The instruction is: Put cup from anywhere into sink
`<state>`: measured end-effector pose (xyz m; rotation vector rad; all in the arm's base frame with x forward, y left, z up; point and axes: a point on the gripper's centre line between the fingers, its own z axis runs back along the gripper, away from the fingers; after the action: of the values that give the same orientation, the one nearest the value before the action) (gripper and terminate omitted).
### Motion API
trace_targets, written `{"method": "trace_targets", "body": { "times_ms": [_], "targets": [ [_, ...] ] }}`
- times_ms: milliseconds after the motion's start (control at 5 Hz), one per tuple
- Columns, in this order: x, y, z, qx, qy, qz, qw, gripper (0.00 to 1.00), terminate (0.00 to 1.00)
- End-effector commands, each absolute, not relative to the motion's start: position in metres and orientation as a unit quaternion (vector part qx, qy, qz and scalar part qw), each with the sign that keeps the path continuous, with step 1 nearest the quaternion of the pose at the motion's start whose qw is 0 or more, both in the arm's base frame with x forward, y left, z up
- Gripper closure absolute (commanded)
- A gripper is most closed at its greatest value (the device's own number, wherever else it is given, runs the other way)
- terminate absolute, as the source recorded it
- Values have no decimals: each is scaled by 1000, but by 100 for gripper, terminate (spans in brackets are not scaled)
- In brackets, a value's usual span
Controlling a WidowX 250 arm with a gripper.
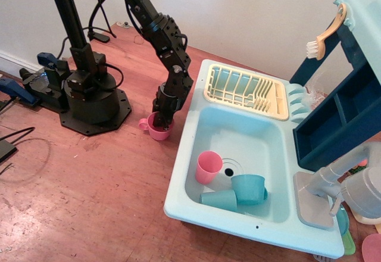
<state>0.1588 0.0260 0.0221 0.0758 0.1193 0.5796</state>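
Observation:
The rose-pink cup [156, 133] with a small loop handle on its left stands upright on the wooden table, just left of the sink [196, 132]. My gripper [159, 121] points down into the cup's mouth, its fingers low around or inside the rim; the cup and the arm hide how the jaws stand. The aqua-blue sink has a round drain hole and holds a paler salmon-pink cup [208, 167] and two teal cups [248, 189].
A cream-yellow dish rack [245, 91] lies on the sink unit's back. The arm's black base [89, 98] stands at left with cables. A dark blue shelf [336, 119] and a grey faucet [333, 175] are at right. A brush [324, 36] hangs above.

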Motion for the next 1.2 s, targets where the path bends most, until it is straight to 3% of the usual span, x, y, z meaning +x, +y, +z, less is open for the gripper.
{"method": "trace_targets", "body": {
  "times_ms": [0,200,400,600,1000],
  "targets": [
    [155,22,25,31,42,287,957,100,0],
    [133,27,63,41,37,290,955,100,0],
    [142,40,113,72,40,284,955,100,0],
    [193,48,139,83,27,256,963,100,0],
    [293,42,156,96,10,209,973,100,0]
  ]
}}
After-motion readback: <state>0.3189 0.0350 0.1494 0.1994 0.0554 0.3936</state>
